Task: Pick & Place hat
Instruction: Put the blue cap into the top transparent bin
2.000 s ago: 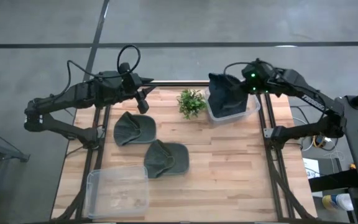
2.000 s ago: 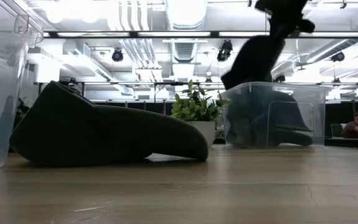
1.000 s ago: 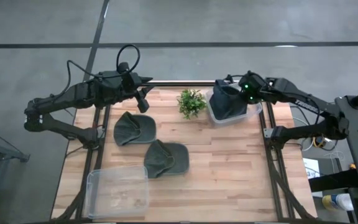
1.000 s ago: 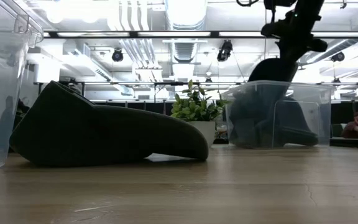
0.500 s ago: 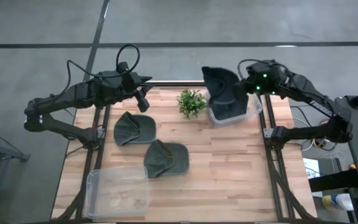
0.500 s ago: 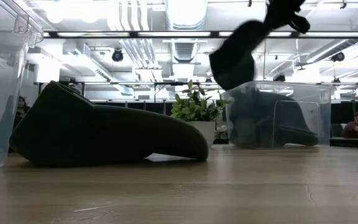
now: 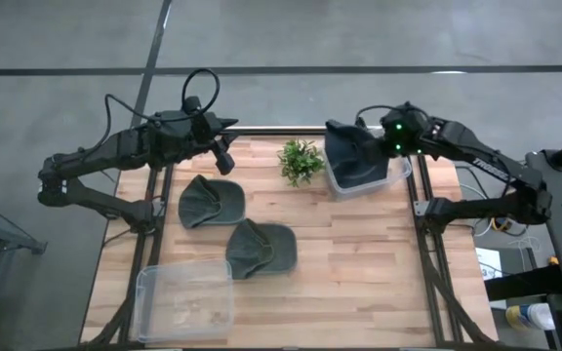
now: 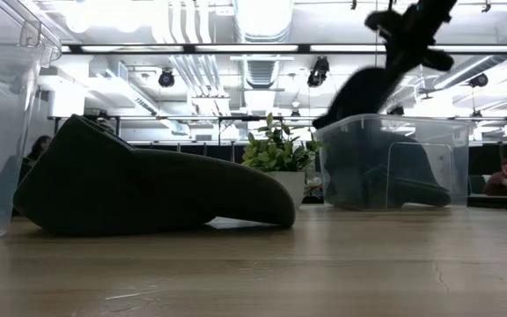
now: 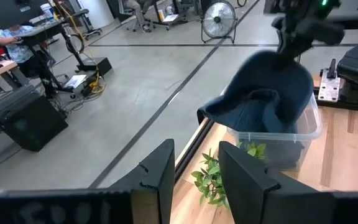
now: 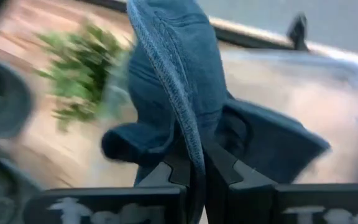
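While the right gripper [image 7: 390, 136] hangs over the bin [image 7: 395, 168] at the table's one o'clock corner, its jaws are pinched tight on a fold of a blue hat [image 7: 352, 148], which droops from the fingers with its lower part inside the bin and its upper edge spilling over the bin's nine o'clock rim toward the plant [image 7: 300, 160]. From the right wrist view the hat's stitched edge runs straight into the closed fingertips, so the grip looks thin, and I judge that a quick swing could let the cloth slip. To do this step well, the arm should bring the hat clear of the bin walls and of the plant before any sideways travel, keep the pinch firm, and move smoothly so the hanging cloth does not catch the rim. Whether the hat is going in or coming out cannot be told from this moment alone. Two more hats [image 7: 211, 201] lie on the table near its middle, toward nine o'clock, and an empty bin [image 7: 185, 300] sits at seven o'clock. The left gripper [image 7: 224, 161] waits at eleven o'clock, jaws apart and holding nothing.
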{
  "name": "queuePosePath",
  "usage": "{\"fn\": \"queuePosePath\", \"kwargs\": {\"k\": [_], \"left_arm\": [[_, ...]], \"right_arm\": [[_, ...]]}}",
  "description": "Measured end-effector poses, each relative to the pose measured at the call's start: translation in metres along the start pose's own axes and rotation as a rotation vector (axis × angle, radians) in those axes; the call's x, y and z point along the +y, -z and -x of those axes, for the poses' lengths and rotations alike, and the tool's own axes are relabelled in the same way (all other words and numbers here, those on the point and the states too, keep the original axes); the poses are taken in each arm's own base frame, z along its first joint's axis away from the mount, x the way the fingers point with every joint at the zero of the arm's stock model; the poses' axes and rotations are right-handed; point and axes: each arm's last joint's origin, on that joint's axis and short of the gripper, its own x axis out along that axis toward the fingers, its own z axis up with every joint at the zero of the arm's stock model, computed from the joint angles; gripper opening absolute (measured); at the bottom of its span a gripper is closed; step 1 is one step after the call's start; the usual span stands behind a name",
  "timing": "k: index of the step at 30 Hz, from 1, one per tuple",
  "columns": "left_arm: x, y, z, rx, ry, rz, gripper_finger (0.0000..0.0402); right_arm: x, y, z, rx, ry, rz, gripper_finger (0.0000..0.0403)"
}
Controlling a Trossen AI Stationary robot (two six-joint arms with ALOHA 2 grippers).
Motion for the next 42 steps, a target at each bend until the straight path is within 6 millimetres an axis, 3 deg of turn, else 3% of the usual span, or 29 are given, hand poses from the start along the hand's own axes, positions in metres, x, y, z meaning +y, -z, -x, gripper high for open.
{"fn": "queuePosePath", "kwargs": {"k": [8,13,18,22,27,31,37,42], "left_arm": [[0.0,0.0,0.0,0.0,0.0,0.007,0.0119],[0.0,0.0,0.0,0.0,0.001,0.007,0.0119],[0.0,0.0,0.0,0.0,0.001,0.003,0.0119],[0.0,0.0,0.0,0.0,0.001,0.003,0.0119],[0.0,0.0,0.0,-0.001,0.002,0.003,0.0119],[0.0,0.0,0.0,-0.001,0.006,0.002,0.0119],[0.0,0.0,0.0,-0.001,0.007,0.002,0.0119],[0.0,0.0,0.0,-0.001,0.007,0.002,0.0119]], "right_arm": [[-0.019,0.021,-0.033,0.113,0.095,-0.034,0.0012],[-0.024,0.029,-0.035,0.163,0.161,-0.04,0.0014],[-0.026,0.026,-0.023,0.165,0.242,-0.019,0.005],[-0.024,0.018,-0.01,0.141,0.247,0.009,0.0106],[-0.027,0.013,0.012,0.119,0.384,0.0,0.0172],[-0.026,0.005,0.032,0.046,0.418,-0.035,0.0192],[-0.009,-0.015,0.052,-0.054,0.233,-0.012,0.016],[0.0,-0.023,0.041,-0.021,0.132,0.019,0.0072]]}}
